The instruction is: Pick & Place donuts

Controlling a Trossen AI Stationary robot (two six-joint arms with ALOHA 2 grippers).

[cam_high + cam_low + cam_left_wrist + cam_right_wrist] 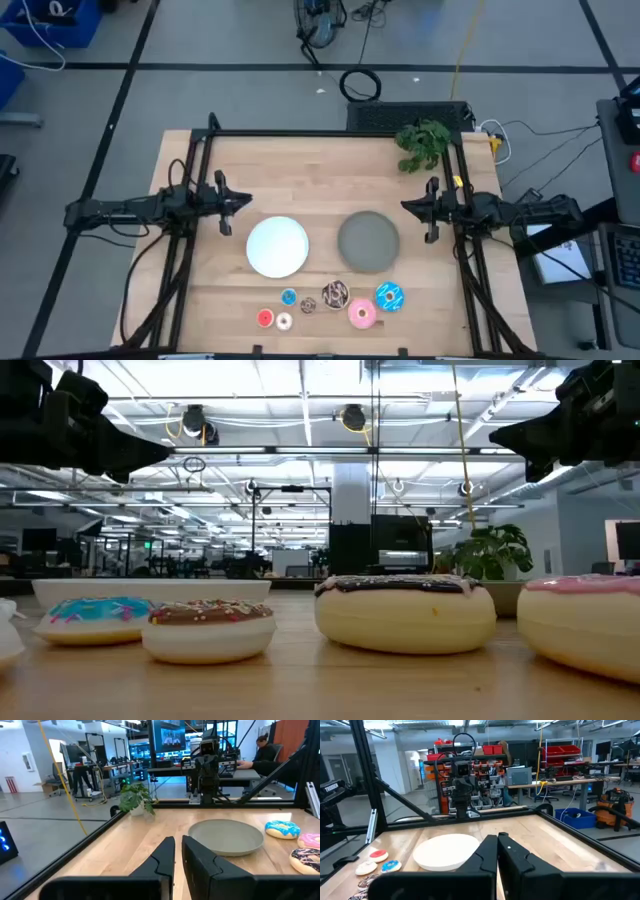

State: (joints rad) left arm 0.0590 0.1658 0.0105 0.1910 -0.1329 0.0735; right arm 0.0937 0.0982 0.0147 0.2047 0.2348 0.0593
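Note:
In the high view, seven donuts lie on the table near its near edge: tiny red (264, 318), white (284, 321), blue (289, 297) and brown (308, 305), then the larger brown sprinkled (335, 294), pink (362, 315) and blue sprinkled (390, 296). My left gripper (240, 203) hovers slightly open above the table, left of the white plate (277, 246). My right gripper (410, 207) hovers shut, right of the grey plate (368, 241). Both point toward the table's middle and touch nothing. The left wrist view shows the grey plate (227, 836) and the blue sprinkled donut (282, 829).
A green plant (422, 143) stands near the table's far right corner. Black frame bars (205, 170) run along the left and right sides. The two plates lie side by side mid-table, with bare wood between them and the far edge. A person sits at a desk in the room beyond.

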